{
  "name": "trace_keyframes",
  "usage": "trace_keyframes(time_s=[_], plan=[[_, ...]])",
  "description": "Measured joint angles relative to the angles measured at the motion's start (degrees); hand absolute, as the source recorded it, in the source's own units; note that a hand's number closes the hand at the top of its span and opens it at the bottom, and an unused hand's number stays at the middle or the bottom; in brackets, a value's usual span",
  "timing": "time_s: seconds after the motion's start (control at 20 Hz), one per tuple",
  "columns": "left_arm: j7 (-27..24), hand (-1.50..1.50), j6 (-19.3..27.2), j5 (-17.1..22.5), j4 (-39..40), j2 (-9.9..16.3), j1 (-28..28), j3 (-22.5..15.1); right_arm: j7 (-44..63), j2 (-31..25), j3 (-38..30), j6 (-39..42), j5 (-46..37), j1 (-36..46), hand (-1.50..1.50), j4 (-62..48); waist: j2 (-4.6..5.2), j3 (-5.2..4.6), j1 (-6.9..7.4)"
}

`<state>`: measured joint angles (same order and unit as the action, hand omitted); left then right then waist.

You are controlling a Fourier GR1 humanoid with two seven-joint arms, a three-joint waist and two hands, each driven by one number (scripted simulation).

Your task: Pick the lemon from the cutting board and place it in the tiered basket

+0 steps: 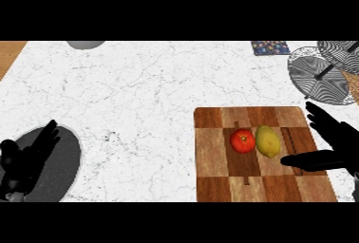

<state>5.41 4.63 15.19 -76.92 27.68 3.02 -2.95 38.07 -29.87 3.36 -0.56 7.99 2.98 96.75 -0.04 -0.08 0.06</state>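
Our right hand (335,144) hangs wide open just beside the lemon (268,141) on the cutting board (217,166), next to a tomato (242,141).

The counter (140,85) looked like white marble with fine grey veining, and the cutting board (217,180) on its near right was checkered wood in light and dark brown. At the far right, the tiered basket (319,78) appeared to be metal wire mesh, while the lemon (267,141) had a dull yellow skin beside a glossier red tomato (242,141).
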Motion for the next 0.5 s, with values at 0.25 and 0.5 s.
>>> trace_keyframes(time_s=[0.25, 0.5], plan=[[0.5, 0.0, -0.4, -1.0, 0.4, -1.0, -0.8, 1.3, 7.7, -0.7, -0.1, 3.3, 0.7, 0.5, -1.5, 1.7, 0.0, 0.04, -0.06], [0.2, 0.0, -2.1, -2.0, 0.3, -1.8, -0.4, 2.7, 11.7, -1.4, -2.3, 6.5, 0.3, -1.1, -1.5, 3.2, -0.04, 0.08, -0.07]])
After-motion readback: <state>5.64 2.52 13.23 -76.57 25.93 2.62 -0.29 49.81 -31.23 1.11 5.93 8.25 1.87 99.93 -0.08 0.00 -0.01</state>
